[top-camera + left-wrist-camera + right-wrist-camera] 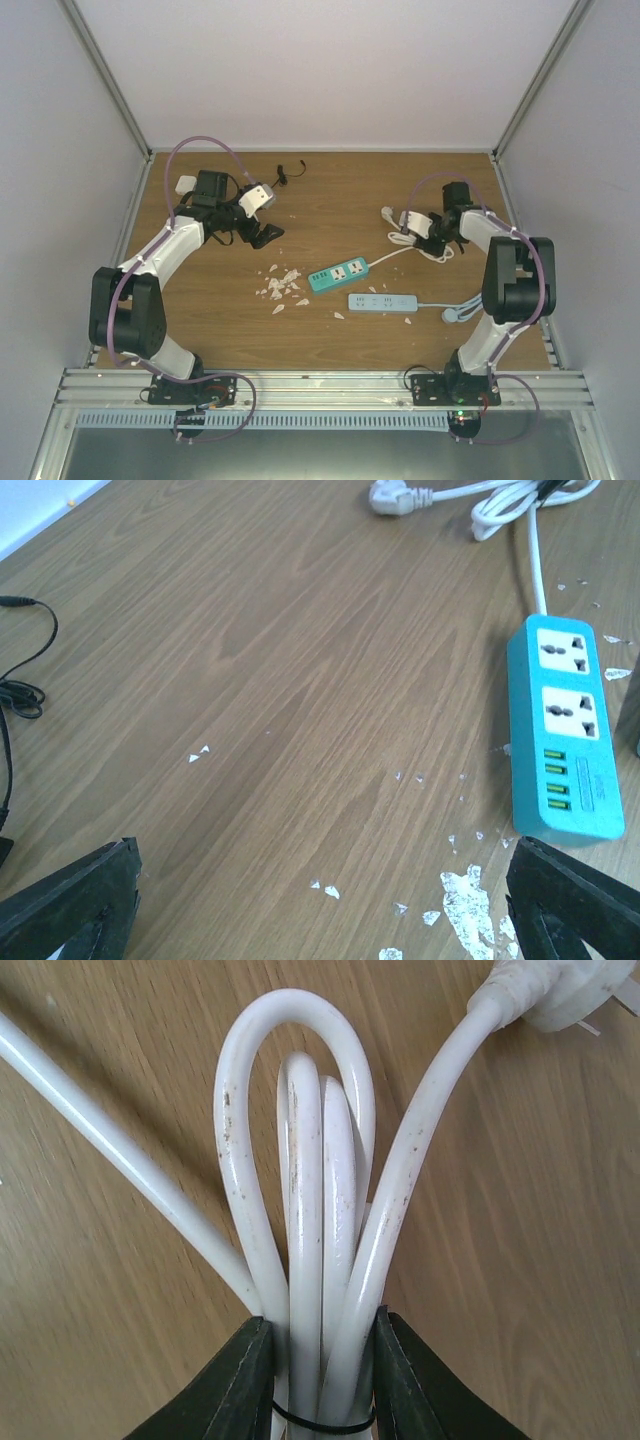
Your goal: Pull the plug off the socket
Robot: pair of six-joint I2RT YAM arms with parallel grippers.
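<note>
One teal power strip [338, 273] lies diagonally (cord [305, 1210] exits rightward).

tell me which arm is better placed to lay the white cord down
Right. The right tool is shut on the bundled white cord, its plug free of any socket. The left tool is open and empty, near the teal power strip.

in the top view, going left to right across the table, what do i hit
left claw → teal power strip → right claw, shut on the white cable. The paper scraps and the light blue strip overlap these, so they are left out.
</note>
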